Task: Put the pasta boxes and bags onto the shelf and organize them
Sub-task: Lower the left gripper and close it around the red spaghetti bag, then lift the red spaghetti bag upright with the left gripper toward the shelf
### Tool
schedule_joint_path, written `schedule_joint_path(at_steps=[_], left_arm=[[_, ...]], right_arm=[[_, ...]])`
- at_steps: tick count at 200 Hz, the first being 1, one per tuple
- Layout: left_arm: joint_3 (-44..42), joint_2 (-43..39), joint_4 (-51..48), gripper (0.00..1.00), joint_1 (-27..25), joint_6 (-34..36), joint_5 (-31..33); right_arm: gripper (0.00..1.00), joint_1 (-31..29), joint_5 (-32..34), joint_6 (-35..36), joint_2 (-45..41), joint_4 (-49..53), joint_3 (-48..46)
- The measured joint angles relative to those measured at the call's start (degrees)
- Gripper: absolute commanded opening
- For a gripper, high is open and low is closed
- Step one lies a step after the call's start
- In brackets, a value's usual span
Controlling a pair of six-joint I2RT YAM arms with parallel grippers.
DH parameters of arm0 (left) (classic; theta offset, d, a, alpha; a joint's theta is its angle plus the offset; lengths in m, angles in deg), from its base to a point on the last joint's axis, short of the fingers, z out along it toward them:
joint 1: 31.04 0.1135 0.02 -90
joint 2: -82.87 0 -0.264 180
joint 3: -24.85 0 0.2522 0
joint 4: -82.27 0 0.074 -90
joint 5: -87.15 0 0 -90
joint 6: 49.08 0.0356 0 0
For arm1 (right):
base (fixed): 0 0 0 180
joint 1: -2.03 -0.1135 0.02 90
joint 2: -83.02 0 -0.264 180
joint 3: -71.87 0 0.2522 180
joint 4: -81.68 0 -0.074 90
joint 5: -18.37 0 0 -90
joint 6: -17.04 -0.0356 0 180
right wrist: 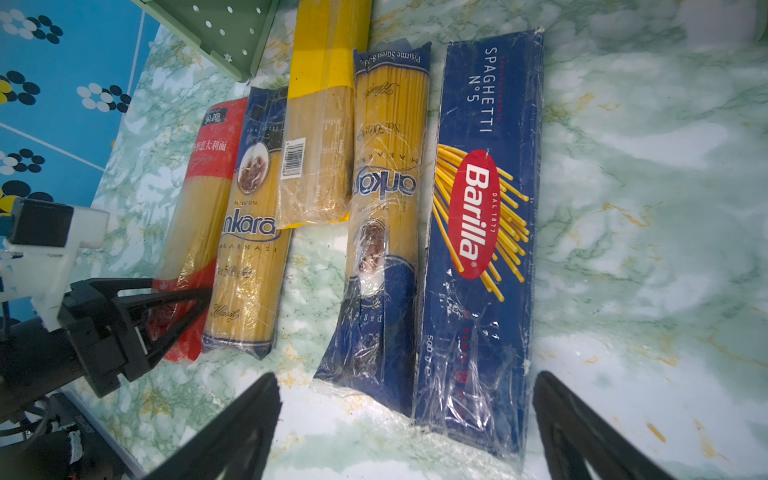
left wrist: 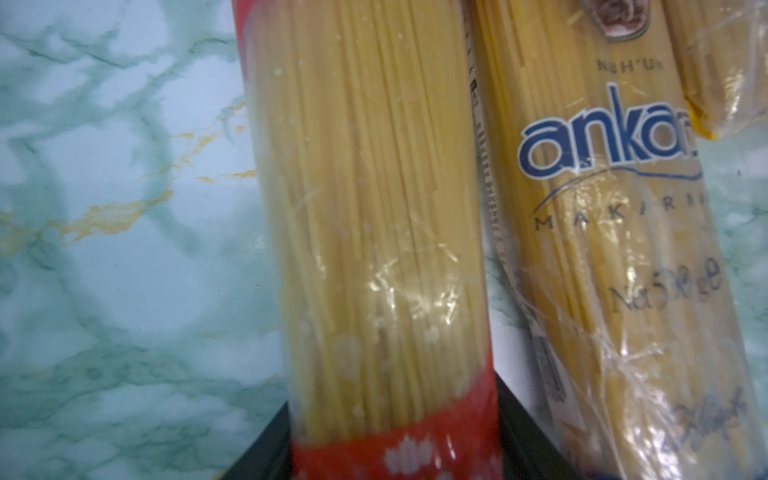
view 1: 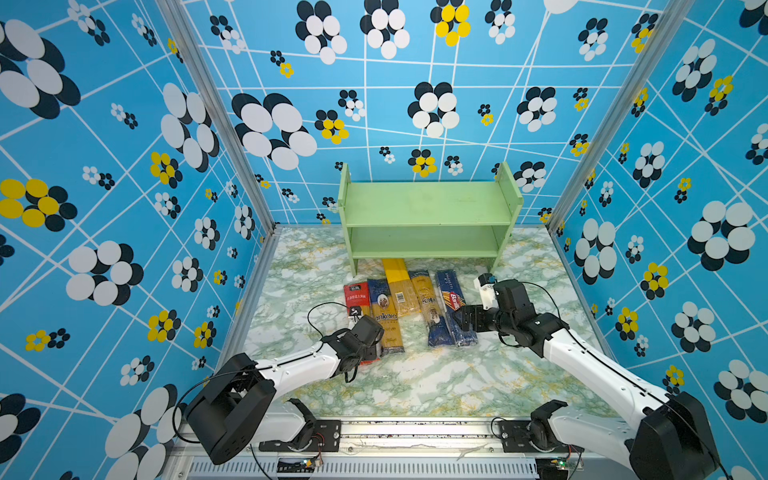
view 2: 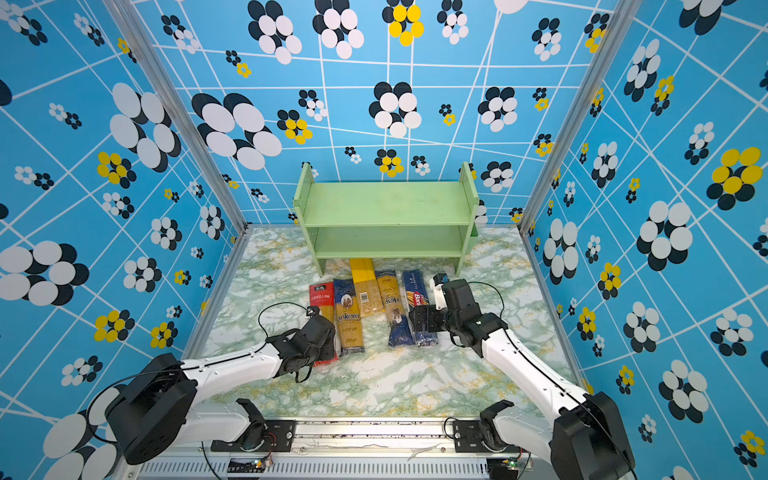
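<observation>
The red-ended clear bag point(view 1: 356, 297) is laid at the 9 o'clock end of a row of five packs set lengthwise on the marbled table point(view 1: 415, 382), at 6 o'clock from the pale-green shelf point(view 1: 428, 203). Its near red end is pinched between the jaws of the left gripper point(right wrist: 178, 305). Toward 3 o'clock are ranged in turn the first blue-and-yellow bag point(view 1: 386, 316), just beside it; the plain yellow barcoded bag point(view 1: 397, 286), set further toward 12 o'clock with its far end by the shelf's front edge; the second blue-and-yellow bag point(view 1: 428, 307); and the dark blue Barilla box point(view 1: 453, 303), close against that bag. The right gripper point(right wrist: 405, 376) is held above the near ends of these last two packs, its jaws spread wide and closed on nothing.
</observation>
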Motion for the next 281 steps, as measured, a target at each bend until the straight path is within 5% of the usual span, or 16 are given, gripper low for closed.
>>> schedule_joint_path(at_steps=[30,140,281], left_arm=[[-0.48,-1.03,0.17,0.44,0.0,-0.22,0.28],[0.17,-4.52,-4.96,0.0,0.07,0.28,-0.11],[4.11,-15.37,-21.22,0.0,2.69,1.97,-8.76]], right_arm=[[0.97,0.0,0.0,0.0,0.0,0.0,0.0],[0.97,0.0,-0.02,-0.22,0.0,0.0,0.0],[0.95,0.0,-0.04,-0.22,2.47,-0.81,0.0]])
